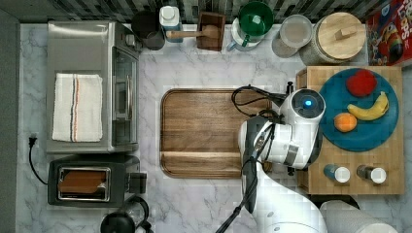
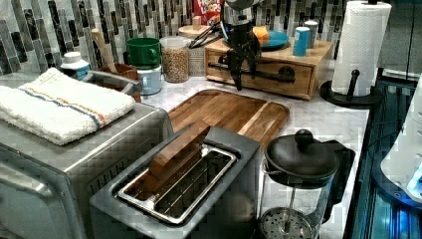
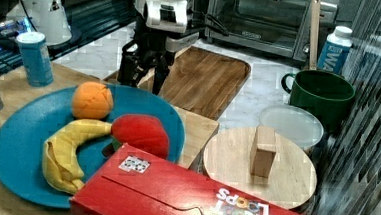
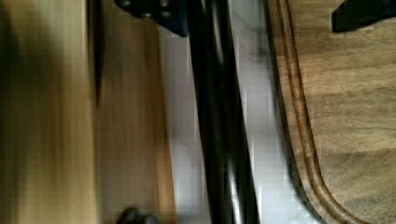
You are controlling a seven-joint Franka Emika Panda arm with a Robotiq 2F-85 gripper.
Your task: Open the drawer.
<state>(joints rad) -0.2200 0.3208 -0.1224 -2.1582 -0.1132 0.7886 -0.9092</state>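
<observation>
On the worktop stand 1 toaster oven carrying 1 folded towel, 1 toaster, 1 French press and 1 dark wooden board. There is 1 drawer with 1 black bar handle. Above it sits 1 blue plate with 3 pieces of fruit: 1 banana, 1 orange and 1 red one, perhaps an apple. Beside it stand 2 shakers. Also 1 green mug, 1 cereal box, 1 paper-towel roll.

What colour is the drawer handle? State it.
Black; the drawer handle shows best in the left view, a long bar across the light-wood front.
</observation>
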